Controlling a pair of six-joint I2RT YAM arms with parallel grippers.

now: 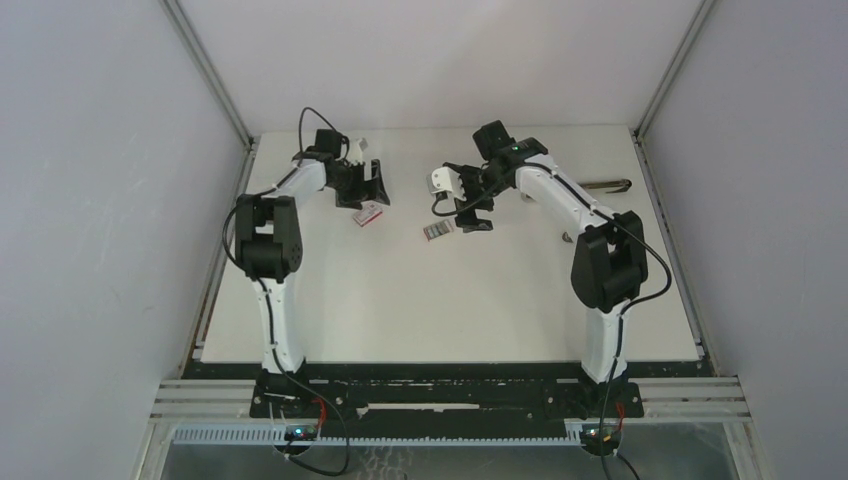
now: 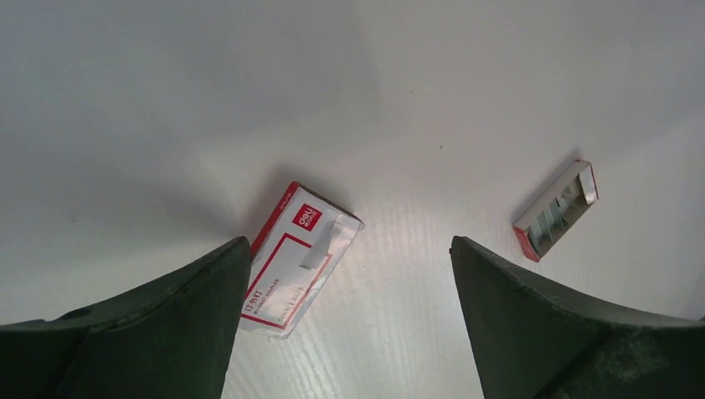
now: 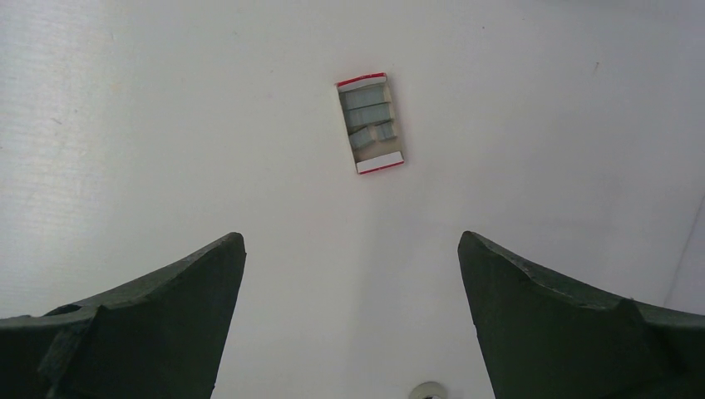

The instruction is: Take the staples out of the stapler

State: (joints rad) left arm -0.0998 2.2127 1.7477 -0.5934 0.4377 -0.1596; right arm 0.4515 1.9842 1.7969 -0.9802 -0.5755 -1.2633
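The stapler, slim and grey, lies at the table's back right, behind the right arm and away from both grippers. Short grey staples fill an open red-edged tray at mid-table. The tray shows again in the left wrist view. My right gripper hangs open above the table just behind and to the right of that tray, with nothing between its fingers. My left gripper is open too, over a closed red-and-white staple box that lies by its left finger.
The closed box and the tray lie about a hand's width apart on the white table. A small round whitish thing sits on the table under the right gripper. Grey walls close in the left, right and back sides.
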